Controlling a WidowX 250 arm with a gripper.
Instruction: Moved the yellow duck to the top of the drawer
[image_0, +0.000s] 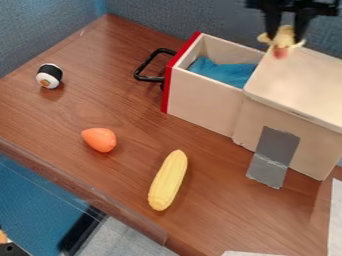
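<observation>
- Camera view: the gripper (286, 29) grasps the yellow duck (285, 38), seen against the back edge of the drawer unit's top (300, 80); I can't tell if they touch.
- Best to centre it well clear of the open drawer (200, 102), lower gently, then release once steady.
- Its reddish tip points downward, long axis seemingly near upright.

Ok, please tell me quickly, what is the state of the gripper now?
Gripper: closed on the duck, holding it up at the top of the picture, by the drawer box.
</observation>
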